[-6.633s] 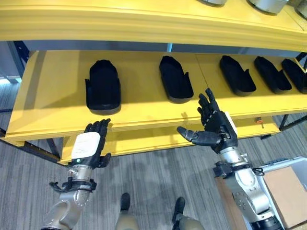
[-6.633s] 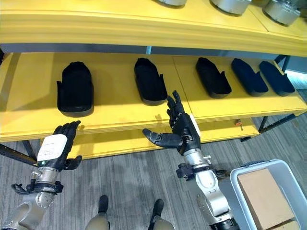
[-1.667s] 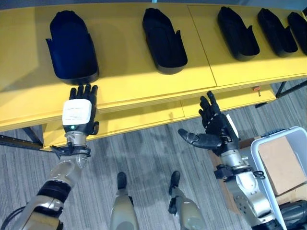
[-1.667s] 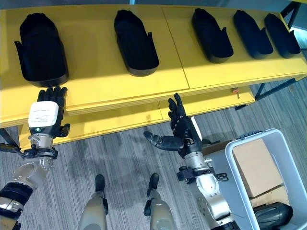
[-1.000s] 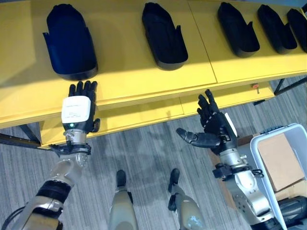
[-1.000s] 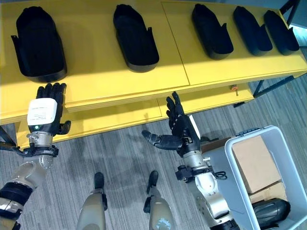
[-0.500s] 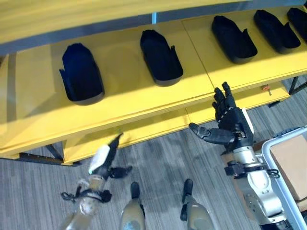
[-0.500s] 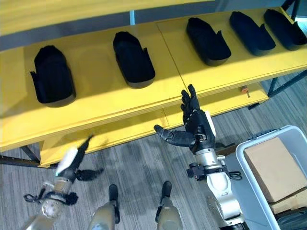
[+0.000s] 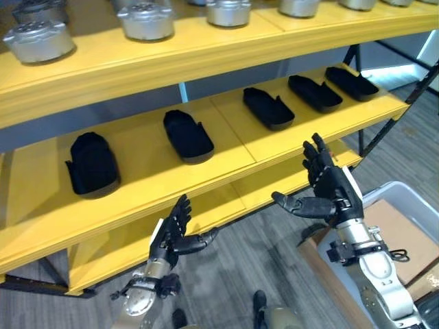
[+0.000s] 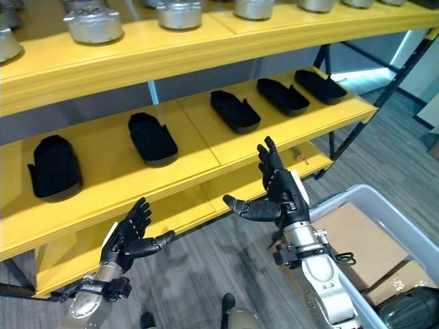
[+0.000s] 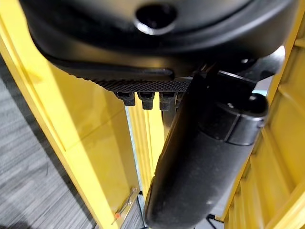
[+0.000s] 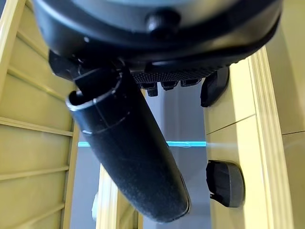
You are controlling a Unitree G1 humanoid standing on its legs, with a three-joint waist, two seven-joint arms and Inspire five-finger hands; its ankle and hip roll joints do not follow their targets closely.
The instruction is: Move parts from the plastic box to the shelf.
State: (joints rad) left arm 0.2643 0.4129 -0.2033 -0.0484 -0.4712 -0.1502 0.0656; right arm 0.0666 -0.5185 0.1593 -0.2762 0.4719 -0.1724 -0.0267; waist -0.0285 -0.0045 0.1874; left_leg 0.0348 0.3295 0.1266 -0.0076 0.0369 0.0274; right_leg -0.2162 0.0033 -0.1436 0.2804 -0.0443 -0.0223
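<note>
Low at far right, plastic box [image 10: 384, 226] sits just beside right hand [image 10: 280, 193], fingers spread, empty. Left hand [image 10: 127, 240], spread and empty too, hangs well apart. Black parts [image 10: 152, 139] line the yellow shelf [image 10: 206, 147]; right arm nearer.

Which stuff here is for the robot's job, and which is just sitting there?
For the job:
- black parts on the yellow shelf
- plastic box beside the right arm
- left hand and right hand, both open, holding nothing

Just sitting there:
- silver metal parts on the top shelf
- cardboard inside the box
</note>
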